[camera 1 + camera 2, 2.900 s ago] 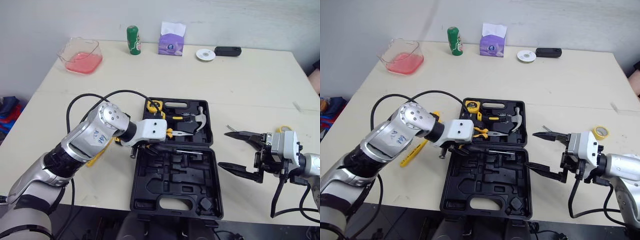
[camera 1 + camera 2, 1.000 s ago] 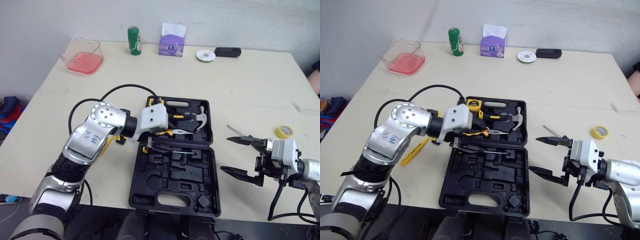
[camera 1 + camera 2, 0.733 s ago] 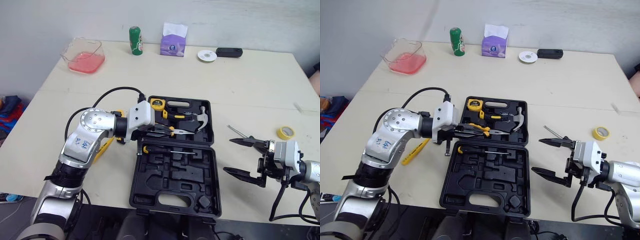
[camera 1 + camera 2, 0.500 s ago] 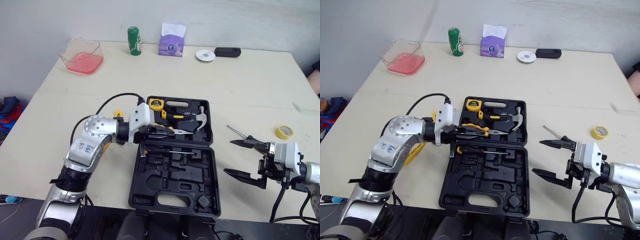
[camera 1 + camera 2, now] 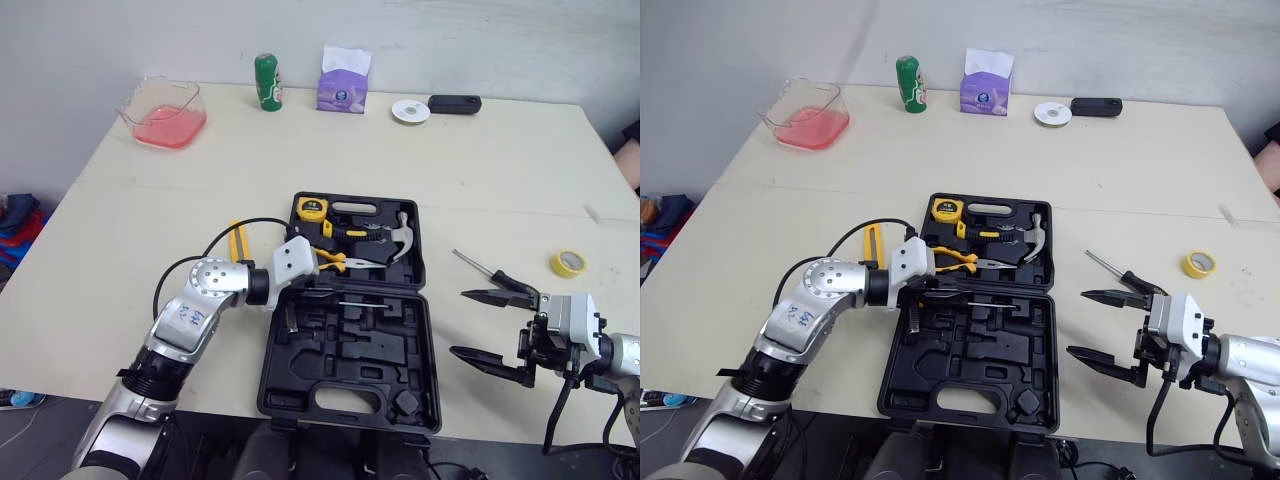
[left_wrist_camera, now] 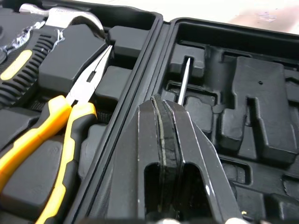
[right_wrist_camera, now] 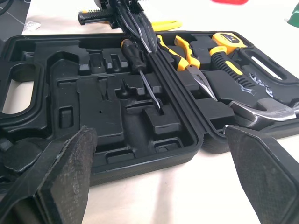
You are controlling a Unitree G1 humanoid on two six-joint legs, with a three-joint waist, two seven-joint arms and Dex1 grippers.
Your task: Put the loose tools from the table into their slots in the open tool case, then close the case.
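Cream counter (image 5: 480, 170) carries an open black moulded-plastic tool case (image 5: 345, 345) near its front edge. Left eye view: yellow-handled long-nose pliers (image 5: 335, 262), a steel claw hammer (image 5: 402, 240) and a yellow tape measure (image 5: 311, 209) sit in the far half of the case. Loose on the counter: a slim black-handled screwdriver (image 5: 492, 274) just right of the case, and a flat yellow tool (image 5: 236, 240) just left of it, type not determinable. Right pincer (image 5: 490, 325) hangs near the loose screwdriver, released, jaws set wide apart. Left wrist view: left pincer (image 6: 160, 105) clenched, pads (image 6: 142, 140) flush, nothing seen between them, over the near half of the case beside a seated screwdriver (image 6: 183, 81) lying in its slot. Right wrist view: same seated screwdriver, black handle and thin shaft down in the moulding, left pincer just beside its handle. Assessment: the loose screwdriver is judged light, rigid and slippery along the steel shaft; take hold across the handle, its thickest part.
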